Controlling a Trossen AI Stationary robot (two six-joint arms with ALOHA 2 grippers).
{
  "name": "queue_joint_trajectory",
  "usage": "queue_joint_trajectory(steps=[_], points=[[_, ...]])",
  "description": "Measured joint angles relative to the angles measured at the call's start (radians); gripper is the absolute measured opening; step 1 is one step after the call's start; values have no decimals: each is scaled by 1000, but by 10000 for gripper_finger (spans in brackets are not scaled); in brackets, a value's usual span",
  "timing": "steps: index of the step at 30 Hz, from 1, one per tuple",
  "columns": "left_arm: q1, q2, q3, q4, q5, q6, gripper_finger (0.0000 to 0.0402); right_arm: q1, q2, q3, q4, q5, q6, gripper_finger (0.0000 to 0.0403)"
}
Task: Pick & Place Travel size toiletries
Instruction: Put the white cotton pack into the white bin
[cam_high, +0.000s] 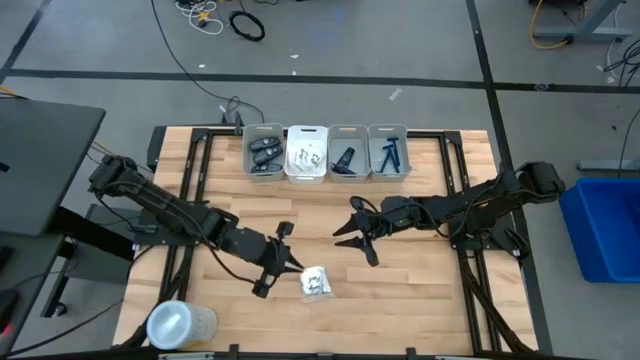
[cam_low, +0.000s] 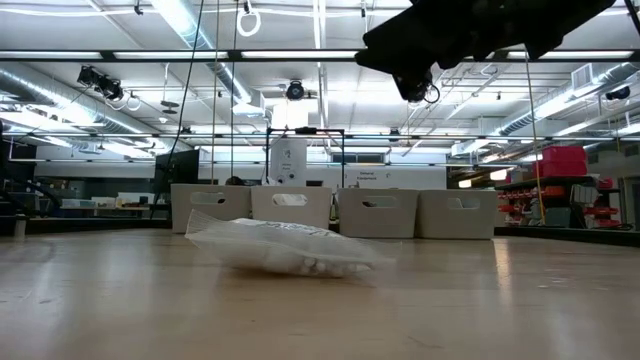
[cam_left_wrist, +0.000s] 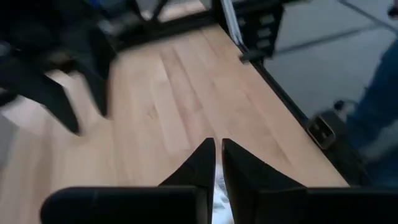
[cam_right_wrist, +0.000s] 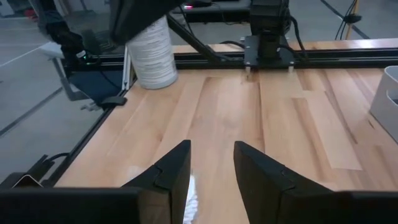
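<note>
One white crinkly packet (cam_high: 316, 282) lies flat on the wooden table, near its front edge; the low view shows this packet (cam_low: 285, 250) resting on its underside. My left gripper (cam_high: 298, 266) hovers just left of it. Its fingers (cam_left_wrist: 205, 162) are shut to a thin slit, with a bit of the white packet (cam_left_wrist: 217, 196) showing below them. My right gripper (cam_high: 338, 236) stands open a little beyond the packet and above it, with nothing between its fingers (cam_right_wrist: 177, 165). The other toiletries lie in the bins at the far edge.
Four bins stand in a row at the far edge: dark oval cases (cam_high: 264, 152), white packets (cam_high: 306, 152), a dark item (cam_high: 347, 156), blue razors (cam_high: 389, 154). A white ribbed cylinder (cam_high: 182, 325) stands at the near left corner. A blue tub (cam_high: 605, 225) stands off the table's right.
</note>
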Motion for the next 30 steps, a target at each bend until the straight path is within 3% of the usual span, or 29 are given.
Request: queue_joint_trajectory(steps=[8,17,30], points=[[-59,110,0,35,19,75,39,10,0,0,-29,0,1,126],[-108,267,1,31,-30,171,60,10,0,0,-73,5,34,125],[-155,327,2,62,-39,196,188,10,0,0,-151,19,26,126]])
